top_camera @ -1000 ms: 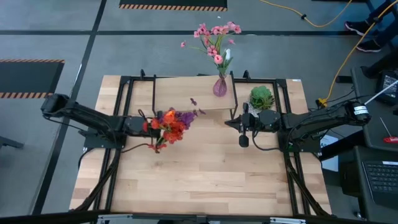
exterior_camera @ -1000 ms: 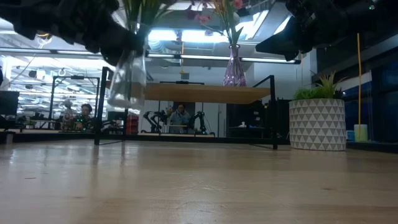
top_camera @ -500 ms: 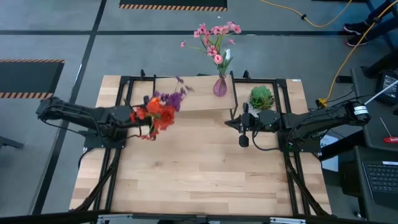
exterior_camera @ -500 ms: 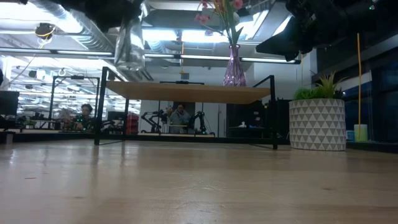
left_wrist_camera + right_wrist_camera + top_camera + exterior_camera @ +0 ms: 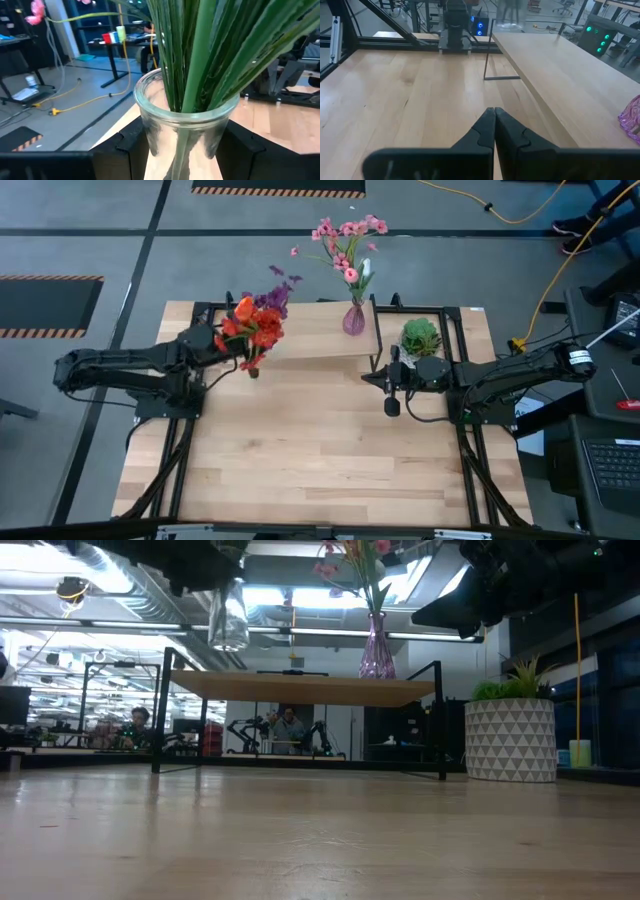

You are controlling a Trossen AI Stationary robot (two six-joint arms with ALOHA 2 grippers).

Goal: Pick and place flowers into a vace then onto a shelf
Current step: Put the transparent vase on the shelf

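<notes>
- My left end effector is pinching a clear glass vase of red and purple flowers, hanging just off the shelf edge.
- My right end effector is hovering over the tabletop, fingers pressed together.
- I'm seeing a person seated in the room beyond the left end effector.

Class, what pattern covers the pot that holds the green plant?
The pot has a white and grey triangle pattern, shown best in the low view.

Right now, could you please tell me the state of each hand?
Left hand: shut on the clear glass vase of red and purple flowers.
Right hand: shut, empty.
</notes>
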